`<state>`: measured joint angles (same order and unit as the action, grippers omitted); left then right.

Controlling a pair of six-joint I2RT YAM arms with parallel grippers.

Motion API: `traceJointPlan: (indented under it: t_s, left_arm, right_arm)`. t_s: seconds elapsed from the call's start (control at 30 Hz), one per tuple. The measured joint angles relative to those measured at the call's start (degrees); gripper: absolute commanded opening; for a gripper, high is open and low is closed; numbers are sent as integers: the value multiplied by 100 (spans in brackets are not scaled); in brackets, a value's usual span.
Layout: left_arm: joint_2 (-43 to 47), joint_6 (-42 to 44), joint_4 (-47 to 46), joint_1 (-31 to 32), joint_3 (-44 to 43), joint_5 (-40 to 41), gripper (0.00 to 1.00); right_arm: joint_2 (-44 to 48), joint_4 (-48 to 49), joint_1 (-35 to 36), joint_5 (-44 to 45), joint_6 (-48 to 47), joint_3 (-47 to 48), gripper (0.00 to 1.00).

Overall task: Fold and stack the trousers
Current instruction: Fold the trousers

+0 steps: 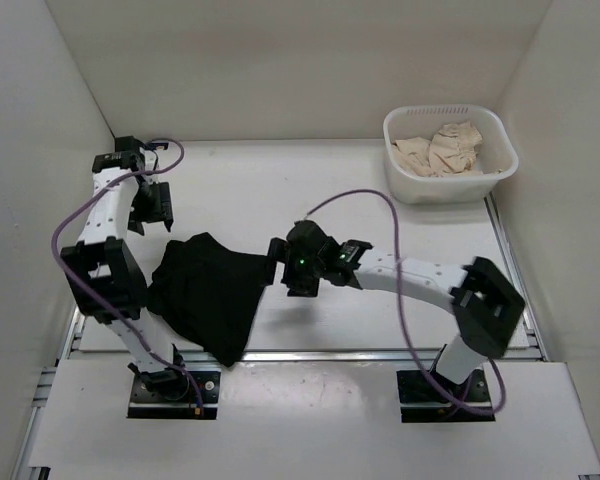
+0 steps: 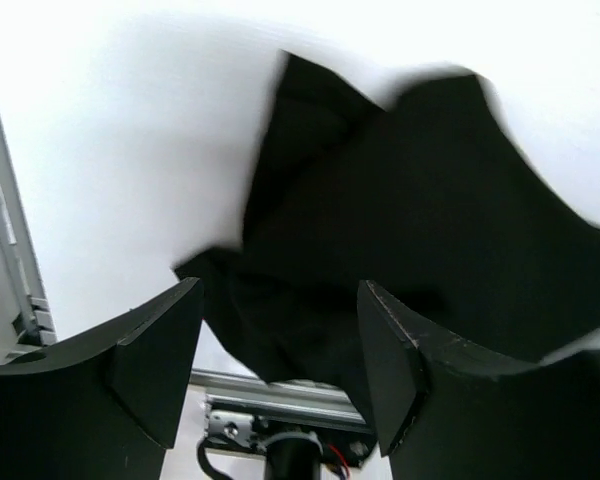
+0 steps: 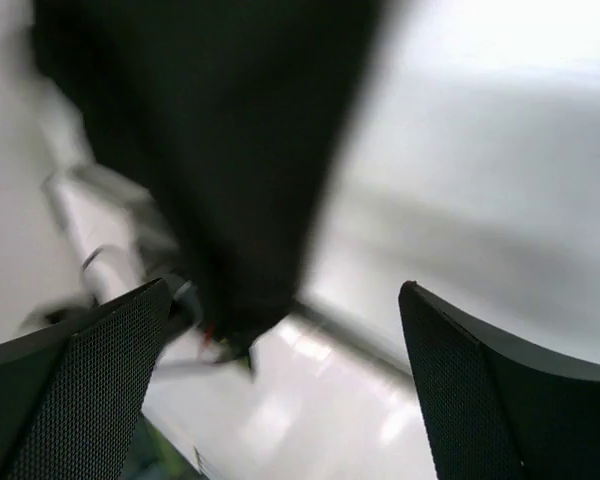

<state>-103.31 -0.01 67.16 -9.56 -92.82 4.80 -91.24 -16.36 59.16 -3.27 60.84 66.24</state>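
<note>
Near the table's (image 1: pixel 360 200) front-left corner the trousers (image 1: pixel 208 295) are heaped, reaching the front edge. Soft, limp cloth is judged likely to sag; a hem edge is best pinched. Left gripper (image 1: pixel 158 207) and right gripper (image 1: pixel 278 265) are held open, empty.

White tubular left arm (image 1: pixel 108 212) and right arm (image 1: pixel 420 275), boxy black joints, black base plates (image 1: pixel 208 388).
Each trails a looping purple cable (image 1: pixel 395 215); a green light (image 1: pixel 302 262) glows at 9 o'clock of the right arm's white forearm. The left gripper (image 2: pixel 278 290) fingers (image 2: pixel 155 370) are plain black wedges; the right gripper (image 3: pixel 285 290) pads (image 3: pixel 90 390) are mesh-textured black.
</note>
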Motion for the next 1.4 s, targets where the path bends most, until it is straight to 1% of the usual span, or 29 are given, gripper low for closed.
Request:
traceJointPlan:
  t_s: [0.07,0.13,0.17,0.3,0.37,0.4,0.43,0.47,0.53,0.67,0.7,0.8,0.87,0.93,1.0,1.07,1.17,1.23,1.3,1.4]
  left_arm:
    - [470,2,184,81,2,-302,74]
    - [817,0,293,140,61,-544,75]
    - [966,2,330,149,140,-636,75]
    - [1268,2,400,155,752,-774,76]
    - [1266,0,411,157,1110,-780,76]
    - [1263,0,424,168,1261,-780,76]
    - [1263,0,461,170,1357,-782,76]
    - [1263,0,487,173,1405,-782,76]
    - [1266,0,481,181,1423,-789,76]
    - [1272,-2,476,262,1349,-826,76]
    - [1263,0,474,330,1283,-828,75]
    - [1180,-4,437,695,933,-835,74]
    - [1102,-2,321,1054,734,-820,74]
    - [999,-2,179,1558,560,-737,74]
    - [894,0,46,2090,431,-608,74]
    - [785,0,-109,2605,339,-437,75]
    - [599,2,-341,3204,177,-184,78]
    - [433,4,-590,3458,35,44,78]
    - [184,9,-807,3552,-203,286,78]
    - [-343,4,-1106,3523,-603,562,78]
  right_arm:
    - [-568,527,-214,-142,278,-402,99]
    - [-1276,1008,-306,-382,424,-433,99]
    - [-1580,1261,-337,-699,579,-343,99]
    - [-2151,2092,-258,-951,654,264,99]
    - [-2330,2470,-234,-1086,793,310,87]
    - [-2415,2590,-225,-1158,870,297,78]
    - [-2496,2712,-225,-1231,953,264,45]
    - [-2559,2804,-234,-1287,1008,216,26]
    - [-2656,2852,-295,-1390,1174,116,0]
    - [-2671,2647,-588,-1504,1176,52,0]
    - [-2647,2540,-691,-1513,1082,70,0]
    - [-2605,1827,-1191,-1515,568,393,0]
    - [-2636,1134,-1600,-1572,35,855,0]
    - [-2726,356,-2033,-1663,-688,1526,0]
    - [-2802,-208,-2376,-1696,-1327,2057,0]
    - [-2806,-595,-2608,-1799,-1862,2295,0]
    - [-2822,-1110,-2728,-1963,-2479,2341,0]
    - [-2861,-1355,-2719,-2149,-2791,2304,0]
    - [-2922,-1521,-2702,-2332,-3040,2293,0]
    - [-2997,-1683,-2688,-2527,-3314,2282,0]
